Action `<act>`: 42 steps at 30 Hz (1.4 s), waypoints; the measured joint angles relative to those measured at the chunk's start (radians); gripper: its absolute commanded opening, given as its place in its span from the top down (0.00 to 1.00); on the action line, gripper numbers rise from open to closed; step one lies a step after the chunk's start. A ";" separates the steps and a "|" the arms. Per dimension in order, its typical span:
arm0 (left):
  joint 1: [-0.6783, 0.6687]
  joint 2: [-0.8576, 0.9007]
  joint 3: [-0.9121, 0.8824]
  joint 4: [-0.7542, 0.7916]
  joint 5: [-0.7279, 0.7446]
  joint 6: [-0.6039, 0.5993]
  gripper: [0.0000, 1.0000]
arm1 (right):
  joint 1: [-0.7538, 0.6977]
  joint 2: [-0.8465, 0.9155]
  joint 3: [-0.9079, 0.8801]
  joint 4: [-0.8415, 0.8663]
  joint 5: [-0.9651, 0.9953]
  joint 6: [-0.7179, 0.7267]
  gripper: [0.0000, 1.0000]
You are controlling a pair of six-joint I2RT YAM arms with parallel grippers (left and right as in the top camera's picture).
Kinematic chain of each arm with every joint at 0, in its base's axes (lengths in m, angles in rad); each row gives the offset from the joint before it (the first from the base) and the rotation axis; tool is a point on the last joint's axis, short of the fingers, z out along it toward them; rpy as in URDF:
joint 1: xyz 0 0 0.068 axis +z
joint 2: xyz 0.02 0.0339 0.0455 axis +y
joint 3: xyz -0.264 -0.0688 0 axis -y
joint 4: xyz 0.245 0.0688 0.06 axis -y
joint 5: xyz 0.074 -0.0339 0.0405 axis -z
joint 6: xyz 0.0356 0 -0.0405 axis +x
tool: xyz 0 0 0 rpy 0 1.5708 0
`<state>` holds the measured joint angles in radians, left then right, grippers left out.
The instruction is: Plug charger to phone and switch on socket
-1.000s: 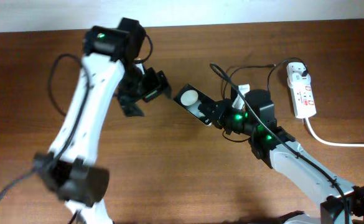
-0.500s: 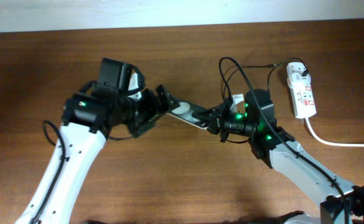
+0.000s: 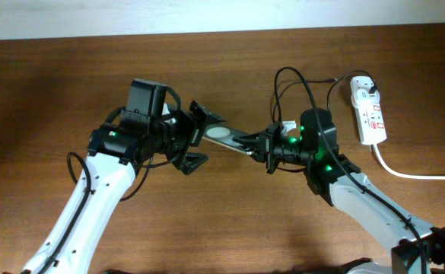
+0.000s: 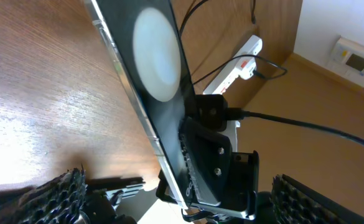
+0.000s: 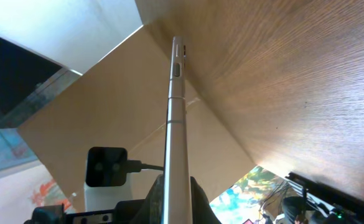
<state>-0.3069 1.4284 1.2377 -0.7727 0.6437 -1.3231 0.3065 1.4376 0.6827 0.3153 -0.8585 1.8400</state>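
Note:
The phone [image 3: 224, 135] is a flat black slab with a white round spot, held off the table at a tilt. My right gripper [image 3: 262, 144] is shut on its right end; in the right wrist view the phone [image 5: 175, 106] stands edge-on between the fingers [image 5: 177, 198]. My left gripper [image 3: 204, 140] is open, its fingers on either side of the phone's left end, not touching. In the left wrist view the phone [image 4: 154, 68] runs up between the wide-open pads [image 4: 185, 200]. The charger cable [image 3: 289, 78] loops behind my right gripper; its tip is hidden. The socket [image 3: 369, 113] lies at the far right.
The socket's thick white cord [image 3: 412, 175] runs off to the right edge. The socket also shows in the left wrist view [image 4: 241, 55], with a black cable [image 4: 306, 124] across it. A pale wall borders the table's far edge.
My left arm has swung right and down, bringing its open gripper around the phone's left end. My right gripper has turned the phone flatter and shifted slightly left, still holding it.

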 measured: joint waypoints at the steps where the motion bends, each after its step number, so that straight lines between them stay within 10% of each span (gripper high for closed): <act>1: 0.000 0.000 0.000 0.000 -0.003 -0.007 0.04 | 0.000 0.000 0.000 0.019 -0.002 0.020 0.96; 42: -0.112 0.066 -0.004 0.114 -0.343 -0.276 0.83 | 0.074 0.000 0.000 0.183 0.022 0.253 0.96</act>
<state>-0.4187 1.4948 1.2339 -0.6590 0.3012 -1.5990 0.3805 1.4376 0.6827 0.4980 -0.8368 2.0930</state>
